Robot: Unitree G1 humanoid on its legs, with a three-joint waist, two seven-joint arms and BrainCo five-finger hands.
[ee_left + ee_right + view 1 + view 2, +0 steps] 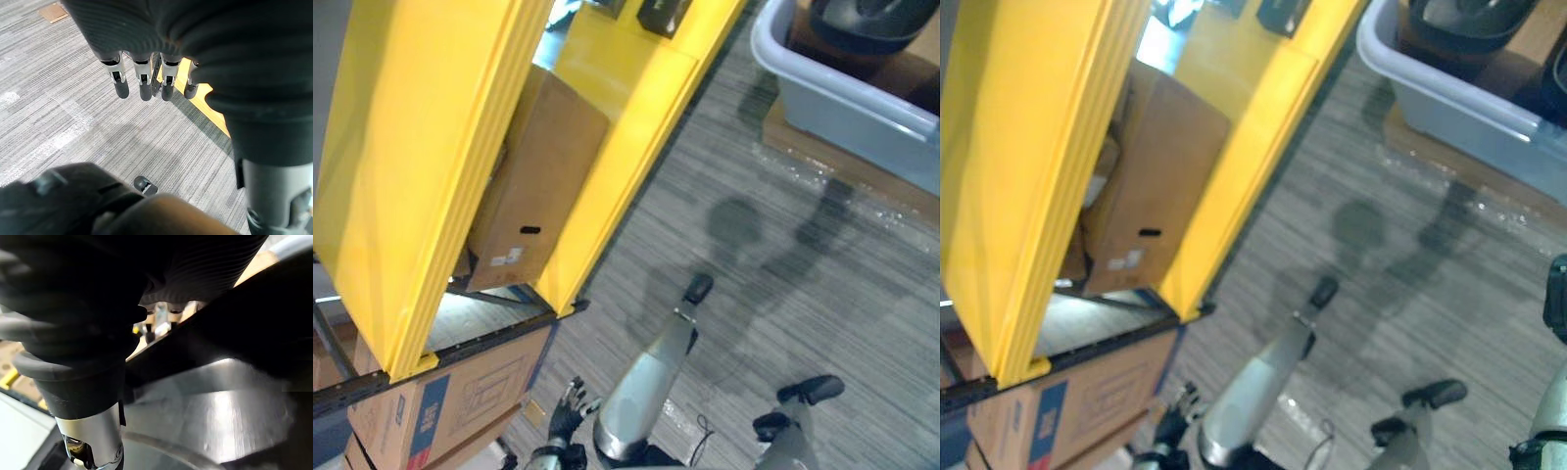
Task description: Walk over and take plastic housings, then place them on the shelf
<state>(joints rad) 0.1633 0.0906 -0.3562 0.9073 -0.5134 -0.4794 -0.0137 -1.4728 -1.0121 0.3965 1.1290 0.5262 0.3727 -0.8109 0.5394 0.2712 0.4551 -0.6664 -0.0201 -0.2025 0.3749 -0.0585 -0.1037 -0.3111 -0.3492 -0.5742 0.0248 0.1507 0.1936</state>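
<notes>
Dark plastic housings (867, 24) lie in a grey bin (842, 103) at the upper right, on the floor side. Another dark housing (663, 15) rests on the yellow shelf (607, 59) at the top. My left hand (570, 406) hangs low beside the shelf's front post, fingers (142, 83) straight and relaxed over the grey carpet, with nothing in it. My right hand (1557, 294) is at the right edge of the right eye view. In its wrist view a dark slanted shape (220, 318) crosses close in front of the ribbed cover (195, 264); what it is stays unclear.
The yellow rack (421, 176) fills the left side, with a brown cardboard box (533, 186) between its shelves and printed boxes (460, 401) on the lower level. Grey striped carpet (734, 196) lies between rack and bin. A flat brown board (822, 157) lies under the bin.
</notes>
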